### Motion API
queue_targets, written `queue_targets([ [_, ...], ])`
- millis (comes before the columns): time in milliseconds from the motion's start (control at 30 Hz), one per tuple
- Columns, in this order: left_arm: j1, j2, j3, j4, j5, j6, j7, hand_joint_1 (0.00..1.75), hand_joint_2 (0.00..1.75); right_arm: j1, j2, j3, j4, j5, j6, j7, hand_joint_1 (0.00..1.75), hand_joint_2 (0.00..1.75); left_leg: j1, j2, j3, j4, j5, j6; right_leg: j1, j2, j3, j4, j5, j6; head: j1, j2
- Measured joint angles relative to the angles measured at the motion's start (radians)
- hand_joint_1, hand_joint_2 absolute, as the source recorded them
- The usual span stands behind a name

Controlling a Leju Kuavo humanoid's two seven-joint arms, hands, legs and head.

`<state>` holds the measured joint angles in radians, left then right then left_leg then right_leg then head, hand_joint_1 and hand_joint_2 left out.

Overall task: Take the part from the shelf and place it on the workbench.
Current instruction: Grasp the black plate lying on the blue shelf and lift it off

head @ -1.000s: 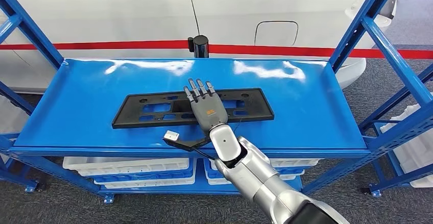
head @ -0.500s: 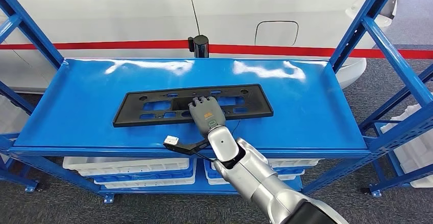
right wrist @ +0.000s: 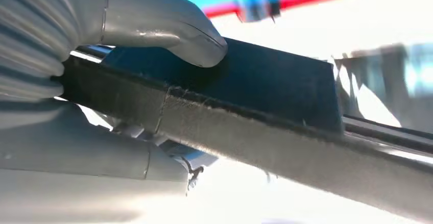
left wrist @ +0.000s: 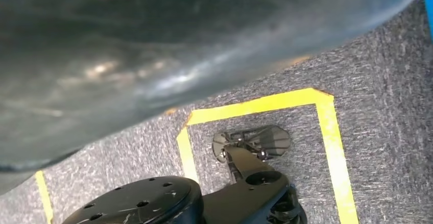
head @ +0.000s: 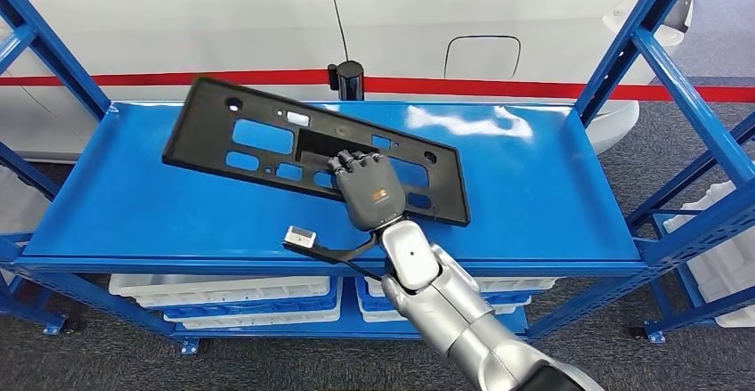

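So we've got the part (head: 267, 137) up off the shelf (head: 133, 195) now, held tilted in the air over the blue deck with its left end riding higher and farther back than the right. It's a long, flat, black plastic plate, matte finish, roughly a rectangle, with a bunch of cutouts in it: rounded rectangular windows in two rows, a few small round holes near the corners and edges, and a little bright cutout near the top middle. Our right hand (head: 369, 191) grips it along the lower edge, a bit right of the middle, fingers curled over the front face. From the right wrist camera we see the thick grey thumb (right wrist: 168, 27) pressed flat on the dark face of the part (right wrist: 265, 81), and the edge there looks fuzzy and a bit rough, with a thin seam line across it. Our left hand we can't tell about, since its wrist view looks down at grey carpet (left wrist: 388, 81) with yellow tape lines (left wrist: 327, 127). The shelf is glossy blue painted metal with angled blue posts, and it throws bright reflections. Behind it sits a white car (head: 223, 26) behind a red barrier belt, and below are white bins (head: 223, 289) on the lower level.
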<state>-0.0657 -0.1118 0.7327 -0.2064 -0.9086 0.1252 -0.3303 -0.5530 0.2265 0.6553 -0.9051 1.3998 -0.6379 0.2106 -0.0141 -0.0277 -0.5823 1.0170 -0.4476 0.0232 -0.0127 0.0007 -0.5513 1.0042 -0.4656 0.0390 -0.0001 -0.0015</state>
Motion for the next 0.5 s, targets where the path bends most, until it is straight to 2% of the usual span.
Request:
queue_targets([
  [67,-0.001,-0.001,0.000,0.000,-0.004,0.005,-0.011,0.00,0.00,0.020,-0.013,-0.036,-0.071,-0.052,-0.027,-0.044,1.75,1.75,0.000,0.000,0.000,0.000,0.000,0.000,0.000,0.000,0.000,0.000,0.000,0.000,0.000,0.000],
  [200,-0.004,-0.002,-0.001,0.000,-0.005,0.007,-0.017,0.00,1.75,0.051,-0.034,-0.082,-0.161,-0.095,-0.030,-0.084,1.75,1.75,0.000,0.001,0.000,0.000,0.000,0.000,0.000,0.000,0.000,0.000,0.000,0.000,0.000,0.000],
  [400,-0.006,-0.002,-0.001,0.000,-0.012,0.001,-0.020,0.00,1.75,0.116,-0.034,-0.166,-0.336,-0.304,-0.047,-0.307,1.75,1.75,0.000,0.000,-0.001,0.000,0.000,0.000,0.000,0.000,-0.001,0.000,0.001,0.001,0.000,0.000],
  [500,-0.005,-0.002,-0.001,0.000,-0.013,0.001,-0.028,0.00,1.75,0.155,-0.038,-0.200,-0.463,-0.519,-0.046,-0.437,1.75,1.75,0.000,0.000,-0.002,0.000,0.000,0.000,0.000,0.000,-0.001,0.000,0.001,0.001,0.000,0.000],
])
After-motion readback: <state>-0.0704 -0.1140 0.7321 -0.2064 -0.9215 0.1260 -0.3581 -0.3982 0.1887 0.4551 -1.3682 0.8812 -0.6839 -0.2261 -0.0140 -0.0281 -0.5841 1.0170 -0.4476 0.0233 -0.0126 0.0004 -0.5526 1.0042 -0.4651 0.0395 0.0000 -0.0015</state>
